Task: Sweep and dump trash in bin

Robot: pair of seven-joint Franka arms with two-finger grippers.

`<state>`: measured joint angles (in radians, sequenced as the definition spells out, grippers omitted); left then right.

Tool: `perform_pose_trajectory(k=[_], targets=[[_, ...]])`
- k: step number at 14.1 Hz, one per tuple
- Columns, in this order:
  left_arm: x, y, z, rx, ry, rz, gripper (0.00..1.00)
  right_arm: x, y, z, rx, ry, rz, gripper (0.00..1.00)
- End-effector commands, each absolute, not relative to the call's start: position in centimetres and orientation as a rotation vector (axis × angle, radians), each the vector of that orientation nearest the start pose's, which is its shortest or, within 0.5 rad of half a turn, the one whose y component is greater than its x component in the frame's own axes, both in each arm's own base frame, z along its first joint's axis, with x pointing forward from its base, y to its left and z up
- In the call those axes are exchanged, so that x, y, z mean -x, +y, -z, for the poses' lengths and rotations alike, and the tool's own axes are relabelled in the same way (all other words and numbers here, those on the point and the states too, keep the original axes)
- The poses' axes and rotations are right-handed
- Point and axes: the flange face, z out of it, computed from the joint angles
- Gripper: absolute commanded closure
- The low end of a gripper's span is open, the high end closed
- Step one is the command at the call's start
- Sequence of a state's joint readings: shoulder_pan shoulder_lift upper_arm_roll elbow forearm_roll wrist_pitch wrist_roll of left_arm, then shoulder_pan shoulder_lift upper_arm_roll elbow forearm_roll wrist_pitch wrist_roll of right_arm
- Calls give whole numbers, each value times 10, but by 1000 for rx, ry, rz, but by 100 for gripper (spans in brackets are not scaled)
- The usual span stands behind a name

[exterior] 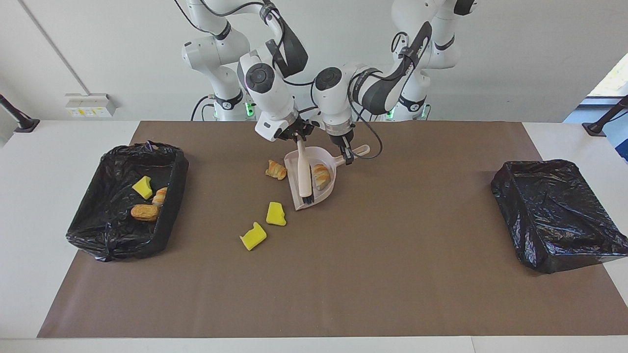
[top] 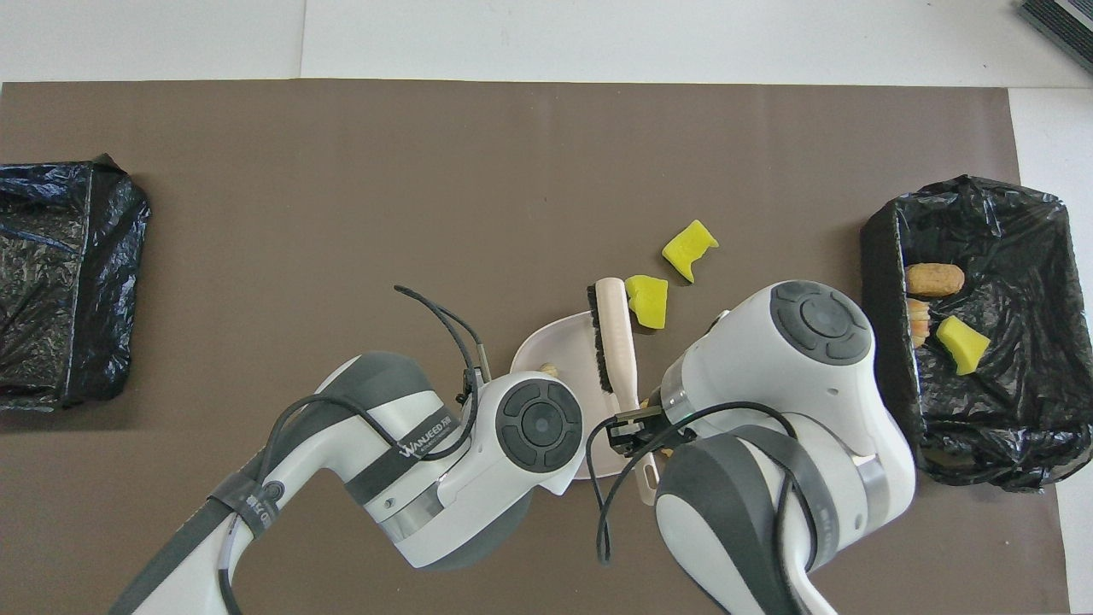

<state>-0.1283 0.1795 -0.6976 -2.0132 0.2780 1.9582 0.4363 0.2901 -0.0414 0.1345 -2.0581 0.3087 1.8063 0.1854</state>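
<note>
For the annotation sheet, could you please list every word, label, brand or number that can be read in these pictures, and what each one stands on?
"WANJEED", followed by small characters too small to read: on the dark strap around the left arm, overhead view.
A printed strap on the right arm: lettering too small to read.
White wall box with yellow stickers, facing view: too small to read.
Nothing readable on the dustpan, brush or bins.

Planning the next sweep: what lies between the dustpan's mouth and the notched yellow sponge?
One thing: another yellow sponge chunk sits between the dustpan and the notched sponge; otherwise bare mat. The facing view shows it.
</note>
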Motion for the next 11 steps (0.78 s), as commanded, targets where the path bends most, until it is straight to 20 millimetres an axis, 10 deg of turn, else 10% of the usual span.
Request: perform_pose_trajectory(k=[1,3,6,11], targets=[[-394,-384,-373,2280,1891,-234,100,-460,197,-473,2937,-323,-386,100],[-393,-383,-372,2293,1865,-251,100,-448,165,-477,3028,-454,-430,100],[-387,-381,-375,2333,1768,-281,100,-402,128,-419,3166,-543,-579,100],[-357,-387,-377,2288,1735,-338,100,-361,163,-357,3123,-418,-650,100]])
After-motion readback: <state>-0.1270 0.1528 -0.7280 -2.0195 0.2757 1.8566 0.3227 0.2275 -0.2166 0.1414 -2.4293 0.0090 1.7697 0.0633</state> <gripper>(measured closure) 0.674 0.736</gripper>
